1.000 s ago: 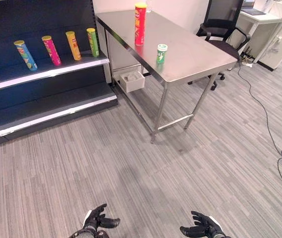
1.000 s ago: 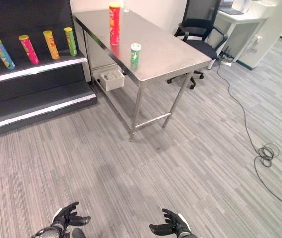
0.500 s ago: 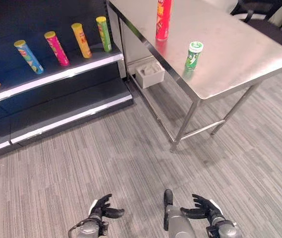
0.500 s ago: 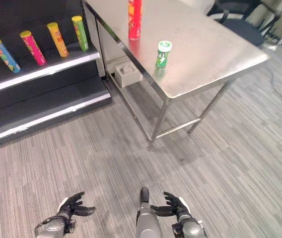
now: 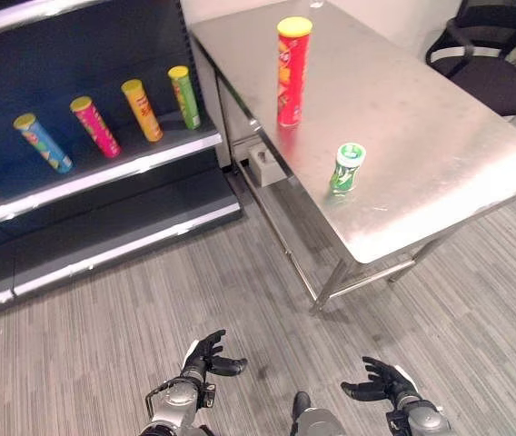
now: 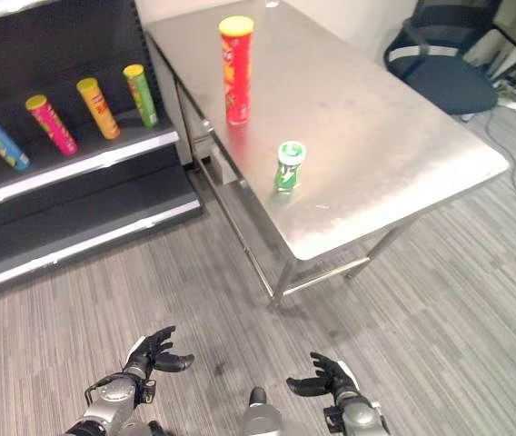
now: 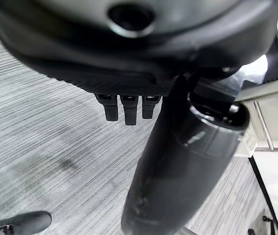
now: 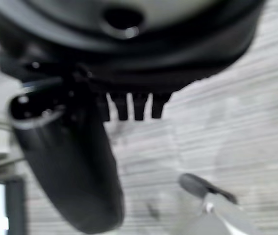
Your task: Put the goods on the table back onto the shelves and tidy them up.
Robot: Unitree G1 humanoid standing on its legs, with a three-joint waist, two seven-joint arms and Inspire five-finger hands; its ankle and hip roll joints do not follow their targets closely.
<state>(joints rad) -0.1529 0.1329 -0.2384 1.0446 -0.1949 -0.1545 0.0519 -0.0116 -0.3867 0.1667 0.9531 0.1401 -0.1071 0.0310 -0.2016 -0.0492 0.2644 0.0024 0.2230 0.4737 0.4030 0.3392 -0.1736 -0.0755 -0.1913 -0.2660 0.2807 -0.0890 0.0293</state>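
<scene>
A tall red can (image 5: 292, 71) stands upright on the steel table (image 5: 440, 136), toward its far left. A short green can (image 5: 347, 168) stands closer to the table's near edge. Several cans lean in a row on the dark shelf (image 5: 104, 168): blue (image 5: 42, 143), pink (image 5: 94, 127), yellow (image 5: 141, 110) and green (image 5: 183, 96). My left hand (image 5: 205, 354) and right hand (image 5: 385, 381) hang low over the floor, well short of the table. Both are open and hold nothing, the left thumb (image 7: 178, 161) and right thumb (image 8: 65, 166) standing apart from the fingers.
A black office chair (image 5: 499, 68) stands behind the table's far right corner. A small white box (image 5: 262, 165) sits under the table by the shelf. A lower shelf board (image 5: 113, 250) runs below the cans. Striped grey carpet (image 5: 104, 336) lies between me and the table.
The camera has moved closer to the table and shelf, so both fill more of the picture. Both hands stay low, open and empty.
</scene>
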